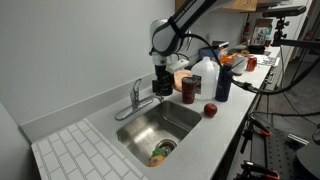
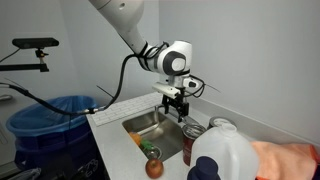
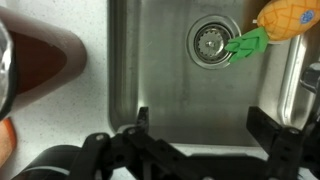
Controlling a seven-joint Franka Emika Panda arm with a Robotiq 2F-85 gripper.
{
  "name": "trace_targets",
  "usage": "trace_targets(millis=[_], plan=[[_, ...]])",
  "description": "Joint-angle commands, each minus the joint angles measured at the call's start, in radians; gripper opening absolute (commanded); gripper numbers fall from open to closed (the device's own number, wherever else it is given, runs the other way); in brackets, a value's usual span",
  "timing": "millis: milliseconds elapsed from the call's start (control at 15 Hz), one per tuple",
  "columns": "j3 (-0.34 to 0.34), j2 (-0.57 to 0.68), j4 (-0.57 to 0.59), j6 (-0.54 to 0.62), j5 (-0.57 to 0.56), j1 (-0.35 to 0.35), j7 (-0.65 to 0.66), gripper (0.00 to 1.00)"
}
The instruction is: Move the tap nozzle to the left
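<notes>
The tap nozzle (image 1: 148,99) is a thin chrome spout on a small faucet at the back edge of the steel sink (image 1: 150,125). It points toward the gripper. My gripper (image 1: 162,90) hangs over the sink right at the spout's free end, also in an exterior view (image 2: 177,104). I cannot tell whether it touches the spout. In the wrist view the gripper (image 3: 205,125) is open and empty over the basin (image 3: 160,70). The end of the spout is visible at the right edge there.
A toy pineapple (image 3: 285,18) lies by the drain (image 3: 210,42). A red can (image 1: 188,89), a white jug (image 1: 205,74), a blue bottle (image 1: 222,82) and an apple (image 1: 210,110) stand on the counter beside the sink. A blue bin (image 2: 50,118) stands beyond the counter.
</notes>
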Motion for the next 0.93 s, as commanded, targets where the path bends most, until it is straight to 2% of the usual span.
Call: trace_targets(millis=[0,867], plan=[[0.009,0.037,0.059,-0.034,0.028,-0.007,-0.037,1.00],[0.063,0.041,0.129,-0.166,0.050,0.018,-0.111,1.00]])
